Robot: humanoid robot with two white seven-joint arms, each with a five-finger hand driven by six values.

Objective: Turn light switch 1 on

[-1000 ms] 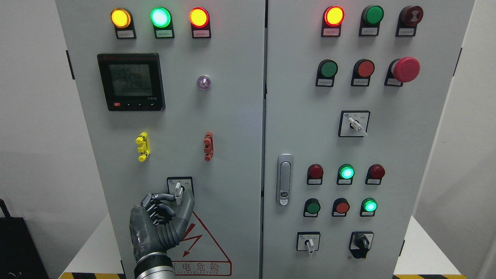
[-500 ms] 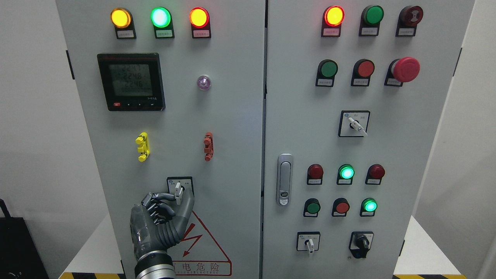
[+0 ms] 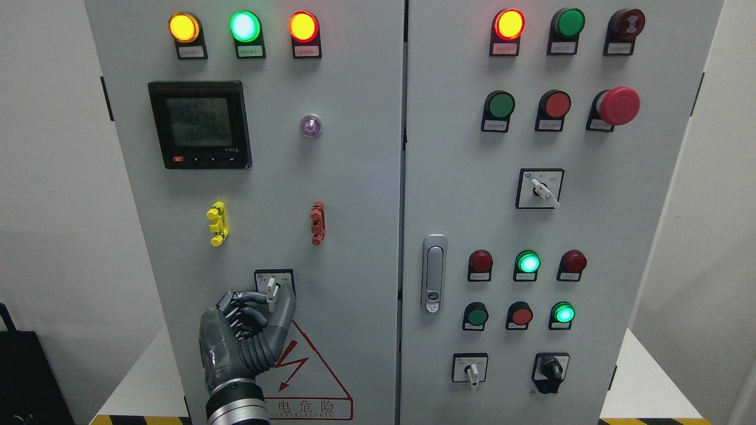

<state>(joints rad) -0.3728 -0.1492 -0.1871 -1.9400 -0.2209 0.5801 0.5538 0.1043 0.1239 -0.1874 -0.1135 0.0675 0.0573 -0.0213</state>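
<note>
A: Head view first — what is the left hand (image 3: 245,336) doing?

B: It rises from the bottom edge, left of middle, and pinches the white lever of the selector switch (image 3: 272,290) between thumb and curled fingers (image 3: 248,307). The lever stands about upright.

A: Where is that switch?

B: Low on the left door (image 3: 354,236) of the grey cabinet, just above the red warning triangle (image 3: 307,366).

A: Around it?

B: Above, a yellow clip (image 3: 217,223) and a red clip (image 3: 318,222); higher still, a digital meter (image 3: 199,124) and three lit lamps (image 3: 244,26). The right door (image 3: 649,236) carries a red mushroom button (image 3: 618,105).
</note>
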